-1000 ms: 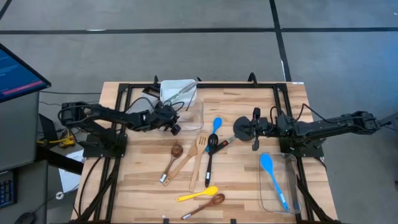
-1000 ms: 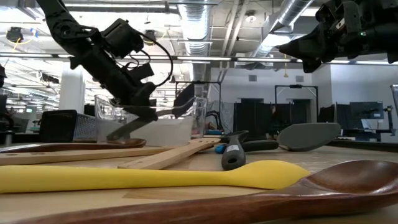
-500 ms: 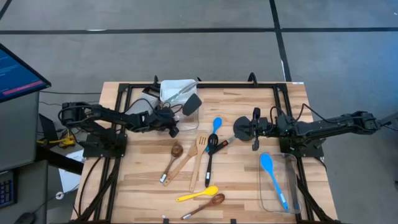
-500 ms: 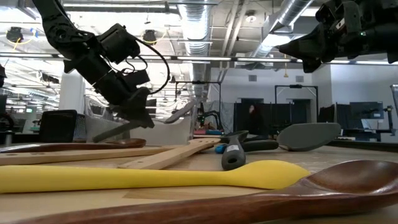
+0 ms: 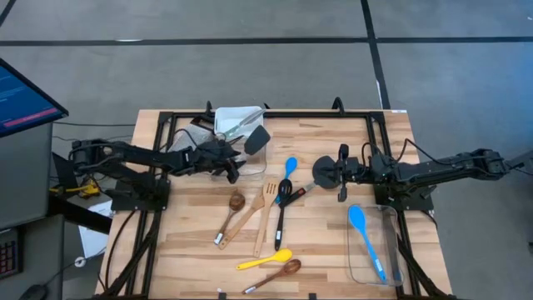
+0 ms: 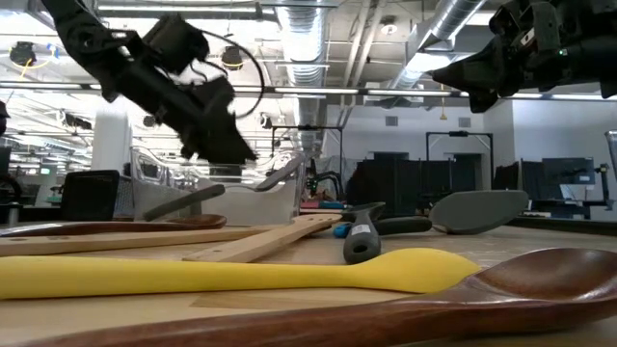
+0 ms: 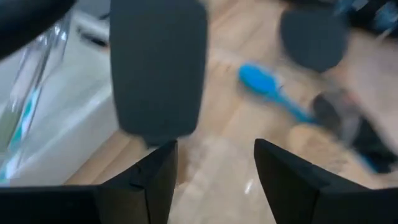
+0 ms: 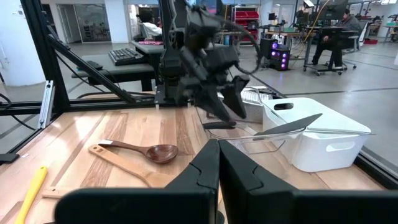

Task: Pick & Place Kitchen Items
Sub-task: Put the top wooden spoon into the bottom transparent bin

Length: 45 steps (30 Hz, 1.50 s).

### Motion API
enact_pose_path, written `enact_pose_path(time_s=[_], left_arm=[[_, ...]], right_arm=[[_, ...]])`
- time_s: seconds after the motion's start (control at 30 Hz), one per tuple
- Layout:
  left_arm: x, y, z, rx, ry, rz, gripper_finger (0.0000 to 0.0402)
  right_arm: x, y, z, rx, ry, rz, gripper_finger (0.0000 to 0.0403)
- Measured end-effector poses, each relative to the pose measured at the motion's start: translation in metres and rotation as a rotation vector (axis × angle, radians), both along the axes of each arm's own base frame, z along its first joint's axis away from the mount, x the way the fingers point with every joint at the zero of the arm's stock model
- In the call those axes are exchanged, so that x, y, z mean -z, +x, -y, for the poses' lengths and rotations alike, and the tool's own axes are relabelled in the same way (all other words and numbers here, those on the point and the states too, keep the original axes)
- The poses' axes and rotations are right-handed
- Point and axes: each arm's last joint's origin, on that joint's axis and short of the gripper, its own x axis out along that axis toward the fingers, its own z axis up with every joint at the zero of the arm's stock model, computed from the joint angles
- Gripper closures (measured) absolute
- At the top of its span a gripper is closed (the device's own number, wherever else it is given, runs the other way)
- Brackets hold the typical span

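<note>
My left gripper (image 5: 236, 167) (image 6: 227, 145) hangs open above the clear tub (image 5: 265, 158) at the table's far left, touching nothing. Ahead of its fingers (image 7: 214, 162) a black spatula (image 7: 158, 68) lies in that tub, its head (image 5: 257, 138) tilted up near the far wall and its handle (image 6: 188, 202) low. My right gripper (image 5: 329, 172) (image 8: 217, 174) waits shut and level above a black round-headed utensil (image 6: 479, 209) on the table. More kitchen items lie mid-table: a blue spoon (image 5: 290, 167), a wooden turner (image 5: 265, 208), a yellow spoon (image 5: 265, 260).
A white bin (image 5: 237, 121) with tongs stands behind the left tub. A second clear tub (image 5: 391, 250) at the near right holds a blue spoon (image 5: 365, 237). Wooden spoons (image 5: 233, 208) (image 5: 279, 271) and a black-handled spoon (image 5: 281, 208) lie among the others. Black frame rails border the table.
My left gripper has let go of the black spatula, then risen and drawn back a little toward the table's left edge, tipping up. The spatula has come to rest in the clear tub, its head now plain in the high view.
</note>
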Motion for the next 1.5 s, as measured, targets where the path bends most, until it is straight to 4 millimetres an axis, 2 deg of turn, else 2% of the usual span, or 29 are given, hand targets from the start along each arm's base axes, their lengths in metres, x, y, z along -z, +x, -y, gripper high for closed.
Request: enact_pose_path(time_s=[0.33,0.5,0.8,1.0,1.17,1.5], left_arm=[[-0.059,-0.023,0.011,0.156,-0.009,0.295,0.0202],[-0.075,-0.031,0.029,0.303,-0.031,0.381,0.021],[-0.081,-0.03,0.077,0.542,-0.068,0.422,0.025],[-0.084,-0.033,0.1,0.653,-0.085,0.457,0.026],[-0.085,-0.035,0.108,0.693,-0.093,0.46,0.0262],[-0.085,-0.035,0.109,0.696,-0.085,0.465,0.0262]], right_arm=[[0.0,0.0,0.0,0.0,0.0,0.0,0.0403],[0.0,0.0,0.0,0.0,0.0,0.0,0.0403],[0.0,0.0,0.0,0.0,0.0,0.0,0.0403],[0.0,0.0,0.0,0.0,0.0,0.0,0.0403],[0.0,0.0,0.0,0.0,0.0,0.0,0.0403],[0.0,0.0,-0.003,-0.025,0.001,0.0,0.0403]])
